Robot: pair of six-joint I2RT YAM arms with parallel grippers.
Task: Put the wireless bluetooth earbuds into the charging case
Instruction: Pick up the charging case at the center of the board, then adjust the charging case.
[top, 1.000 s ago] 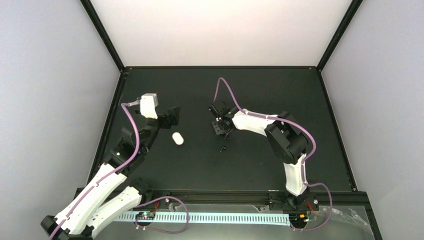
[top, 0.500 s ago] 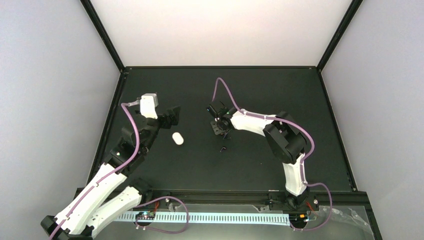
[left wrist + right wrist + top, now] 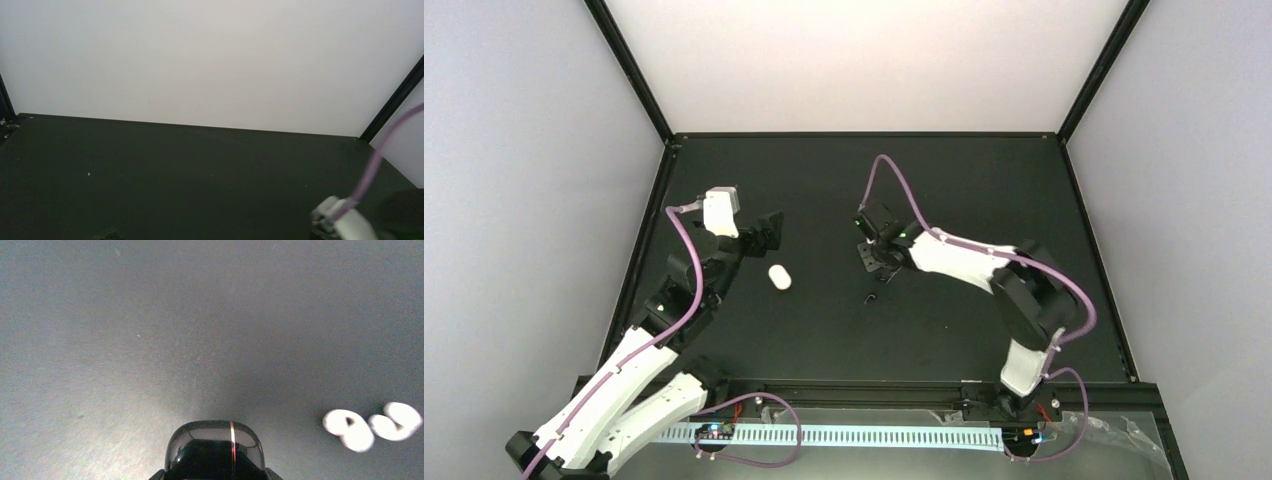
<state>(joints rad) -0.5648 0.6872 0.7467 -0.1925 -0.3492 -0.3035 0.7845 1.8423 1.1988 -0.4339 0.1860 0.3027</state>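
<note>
- White earbuds [image 3: 372, 424]: loose on the counter [image 3: 964, 180], touching each other, apart from the case.
- Black charging case [image 3: 215, 447]: clamped in the right gripper [image 3: 876, 258].
- Small dark item [image 3: 871, 297] just beside that gripper, too small to identify.
- Left gripper [image 3: 764, 232]: can't tell how wide it is.

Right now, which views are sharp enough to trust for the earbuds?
Right wrist: the white earbuds are blown out and soft-edged, and the black case carries glare. Top external: sharp and evenly lit, but the buds are too small to make out. Left wrist: shows neither.
</note>
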